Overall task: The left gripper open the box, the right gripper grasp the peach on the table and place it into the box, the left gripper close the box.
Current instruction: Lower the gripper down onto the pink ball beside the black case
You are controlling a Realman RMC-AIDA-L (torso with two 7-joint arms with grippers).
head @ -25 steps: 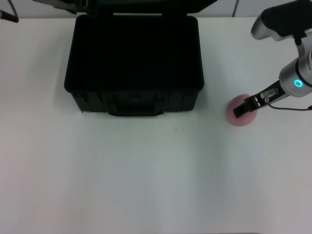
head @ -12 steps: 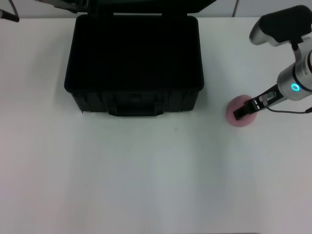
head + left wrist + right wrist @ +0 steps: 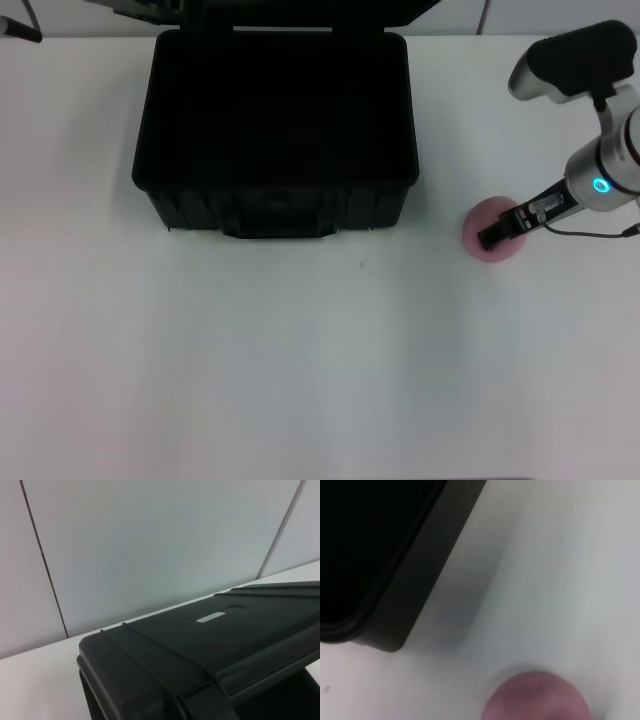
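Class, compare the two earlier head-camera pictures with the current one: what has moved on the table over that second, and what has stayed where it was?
The right arm's upper section and cyan ring shifted slightly toward the box, while the right gripper, a slim black claw, stayed down at the small pale pink peach. The peach has not left the white table. The large black plastic box stays open and in place.

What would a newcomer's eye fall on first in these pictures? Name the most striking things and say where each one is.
The big black box stands open at the far middle of the white table, its dark inside bare. To the robot's right of it, the small pink peach sits on the table with the right gripper down on it, the arm's cyan ring glowing just behind. The left gripper is out of sight, its wrist camera looking along the raised lid.
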